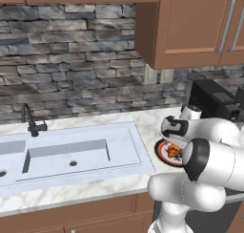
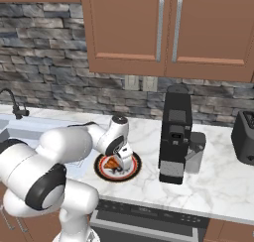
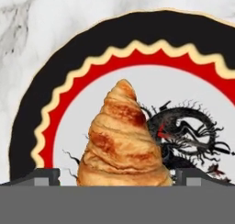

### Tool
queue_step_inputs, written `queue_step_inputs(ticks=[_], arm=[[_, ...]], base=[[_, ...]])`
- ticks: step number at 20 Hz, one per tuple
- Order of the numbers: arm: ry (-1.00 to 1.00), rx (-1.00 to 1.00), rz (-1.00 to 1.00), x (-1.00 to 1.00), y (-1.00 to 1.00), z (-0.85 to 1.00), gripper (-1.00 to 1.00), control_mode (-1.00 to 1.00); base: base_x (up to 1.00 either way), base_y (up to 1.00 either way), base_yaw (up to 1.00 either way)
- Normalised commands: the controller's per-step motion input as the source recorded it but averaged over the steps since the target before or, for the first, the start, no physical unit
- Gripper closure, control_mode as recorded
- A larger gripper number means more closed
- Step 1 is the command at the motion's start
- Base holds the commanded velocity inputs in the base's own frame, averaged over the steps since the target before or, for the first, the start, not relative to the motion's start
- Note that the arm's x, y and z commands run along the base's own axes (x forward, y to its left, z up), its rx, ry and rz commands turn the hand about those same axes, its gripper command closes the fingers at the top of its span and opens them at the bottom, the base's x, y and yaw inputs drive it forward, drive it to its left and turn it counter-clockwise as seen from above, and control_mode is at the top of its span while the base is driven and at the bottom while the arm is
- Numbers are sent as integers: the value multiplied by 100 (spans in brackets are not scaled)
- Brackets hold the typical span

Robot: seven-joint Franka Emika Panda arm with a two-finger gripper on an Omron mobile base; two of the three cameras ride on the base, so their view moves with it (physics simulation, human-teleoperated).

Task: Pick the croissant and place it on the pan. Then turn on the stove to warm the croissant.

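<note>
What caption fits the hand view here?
Open gripper straddling the croissant on a red-and-black rimmed plate with a dragon motif, on a marble counter.

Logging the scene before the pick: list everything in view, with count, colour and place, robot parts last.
croissant: one, golden-brown, on the plate, between the fingertips
plate: one, black rim with red ring and pale centre, on the counter right of the sink
counter: one, white marble, along the stone wall
sink: one, pale grey, set in the counter at left
faucet: one, black, behind the sink
coffee machine: one, black, on the counter right of the plate
toaster: one, black, far right on the counter
cabinets: brown wood, above the counter
outlets: two, pale, on the wall behind the coffee machine
gripper: one, dark fingertips, open, straddling the croissant
arm: one, white with dark joints, reaching over the plate
</note>
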Motion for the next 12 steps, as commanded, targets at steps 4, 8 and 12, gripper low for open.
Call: queue_step_inputs(ticks=[4,8,12], arm=[[0,0,0,0,0,-18,-100,-100],[0,0,0,0,0,-18,-100,-100],[0,0,0,0,0,-24,-100,-100]], base=[[0,0,0],[0,0,0],[0,0,0]])
